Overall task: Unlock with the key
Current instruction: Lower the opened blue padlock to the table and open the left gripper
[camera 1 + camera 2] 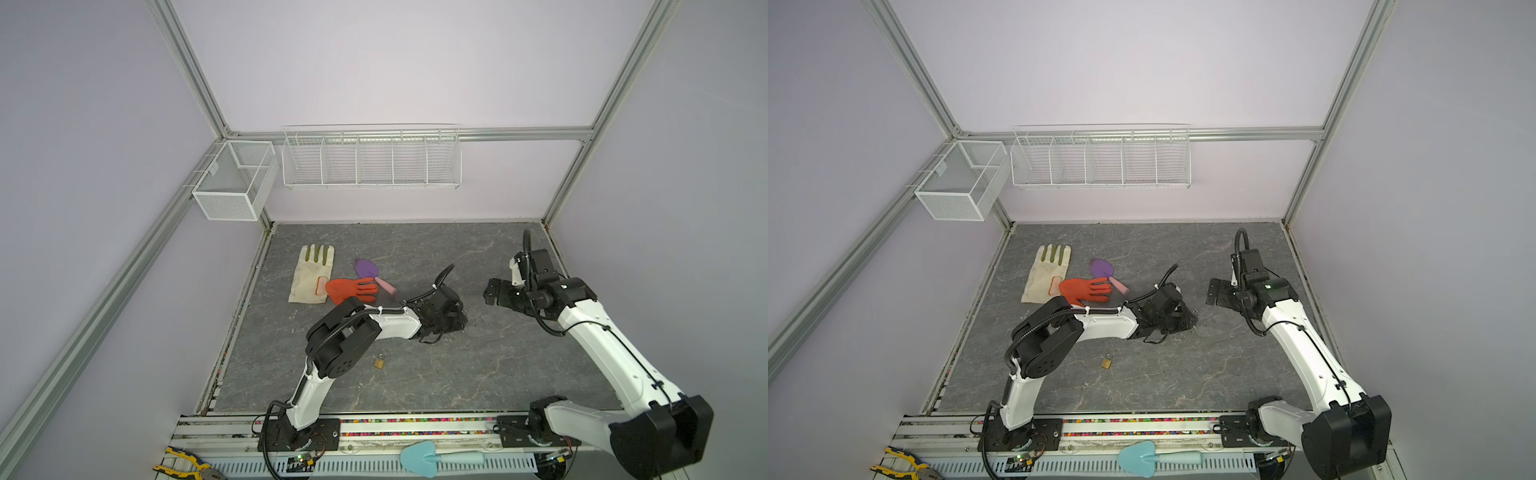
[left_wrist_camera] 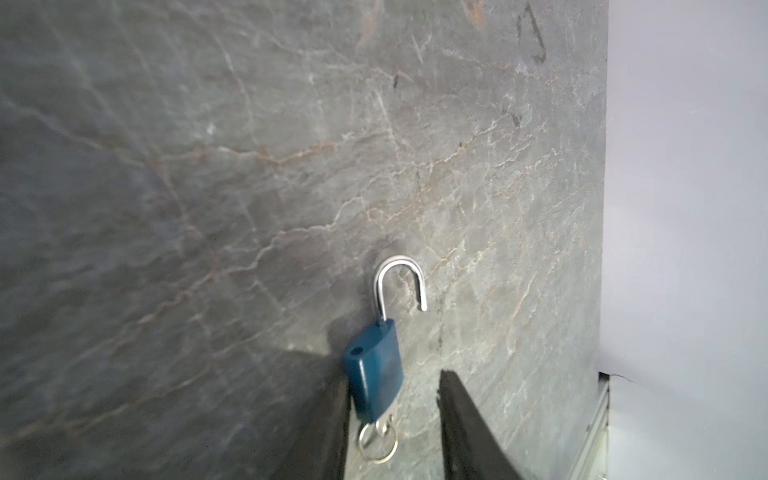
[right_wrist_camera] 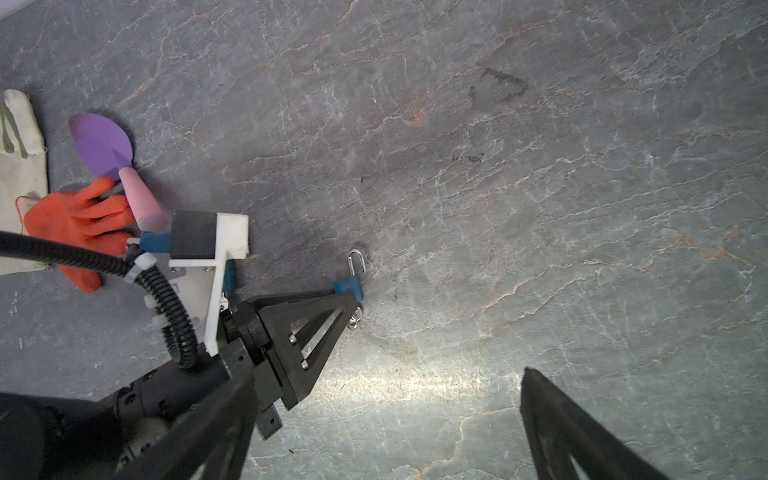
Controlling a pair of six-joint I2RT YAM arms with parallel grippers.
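A blue padlock (image 2: 376, 374) rests on the grey stone table (image 2: 208, 187) with its silver shackle (image 2: 399, 278) sprung open at one end. The key (image 2: 384, 419) sits in the lock's bottom, its ring (image 2: 378, 442) hanging from it. My left gripper (image 2: 394, 376) is open around the lock: the body leans on one finger (image 2: 328, 415), and a gap separates it from the other finger (image 2: 461, 415). The right wrist view shows the same padlock (image 3: 348, 286) at the left fingertip (image 3: 320, 316). My right gripper (image 3: 386, 382) hovers open and empty to the right (image 1: 496, 293).
A small brass padlock (image 1: 378, 362) lies near the left arm's elbow. A white glove (image 1: 311, 274), an orange glove (image 1: 351, 289) and a purple trowel (image 1: 368, 270) lie at the back left. Wire baskets (image 1: 372, 160) hang on the back wall. A teal trowel (image 1: 428, 457) and pliers (image 1: 187, 463) lie on the front rail.
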